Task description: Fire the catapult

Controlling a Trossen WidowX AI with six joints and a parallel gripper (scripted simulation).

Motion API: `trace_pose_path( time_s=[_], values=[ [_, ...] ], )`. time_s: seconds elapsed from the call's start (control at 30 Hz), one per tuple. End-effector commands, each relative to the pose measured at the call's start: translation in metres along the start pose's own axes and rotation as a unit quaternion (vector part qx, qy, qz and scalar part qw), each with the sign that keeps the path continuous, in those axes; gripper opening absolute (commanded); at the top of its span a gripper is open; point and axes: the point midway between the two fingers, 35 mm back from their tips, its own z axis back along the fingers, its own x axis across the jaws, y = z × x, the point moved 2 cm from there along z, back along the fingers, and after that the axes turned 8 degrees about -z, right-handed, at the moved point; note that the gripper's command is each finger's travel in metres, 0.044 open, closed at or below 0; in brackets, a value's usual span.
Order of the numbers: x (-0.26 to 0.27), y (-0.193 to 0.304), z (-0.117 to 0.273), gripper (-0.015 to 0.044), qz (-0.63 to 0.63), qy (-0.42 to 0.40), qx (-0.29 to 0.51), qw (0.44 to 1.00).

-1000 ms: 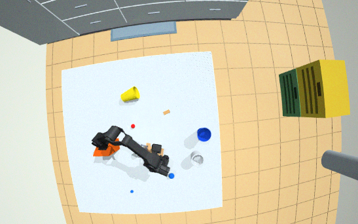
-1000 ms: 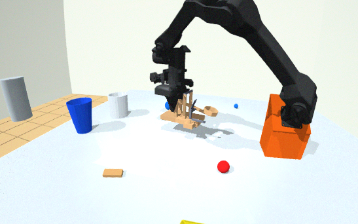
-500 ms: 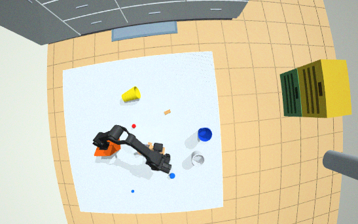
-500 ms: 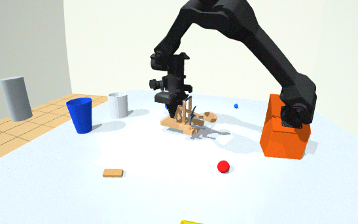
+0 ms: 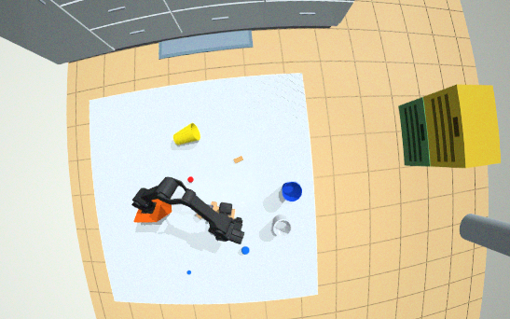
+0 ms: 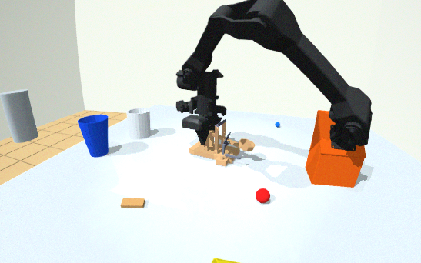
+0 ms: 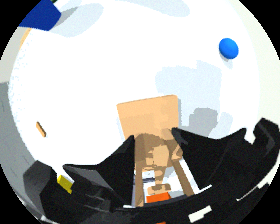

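Note:
The wooden catapult (image 5: 214, 205) (image 6: 196, 150) (image 7: 148, 114) stands on the white table. My gripper (image 6: 205, 142) (image 7: 153, 133) points down, shut on the catapult's frame, with a finger on each side. The catapult's round cup (image 6: 246, 144) points toward the arm's base and shows no ball. The white mug (image 5: 281, 227) (image 6: 139, 124) stands upright beyond the catapult's other end. A red ball (image 5: 190, 179) (image 6: 262, 195), a blue ball (image 5: 245, 250) (image 7: 228, 48) and a small blue ball (image 5: 188, 272) (image 6: 277, 124) lie on the table. The gripper's fingertips are hidden in the top view.
A blue cup (image 5: 292, 191) (image 6: 94, 136) stands beside the mug. A yellow cup (image 5: 186, 134) lies on its side. A small wooden block (image 5: 238, 159) (image 6: 132, 203) (image 7: 41, 129) lies flat. The arm's base sits on an orange stand (image 5: 162, 212) (image 6: 334, 167).

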Motion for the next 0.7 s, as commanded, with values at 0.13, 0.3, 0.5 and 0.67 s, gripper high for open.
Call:
trace_pose_path(
  time_s=[0.13,0.3,0.5,0.67],
  values=[
    [0.0,0.0,0.001,0.0026,0.001,0.0,-0.001,1.0],
    [0.0,0.0,0.001,0.0157,0.001,0.0,-0.001,1.0],
    [0.0,0.0,0.001,0.0315,0.001,0.0,-0.001,1.0],
    [-0.001,-0.004,0.041,0.044,0.0,0.002,-0.002,1.0]
  ],
)
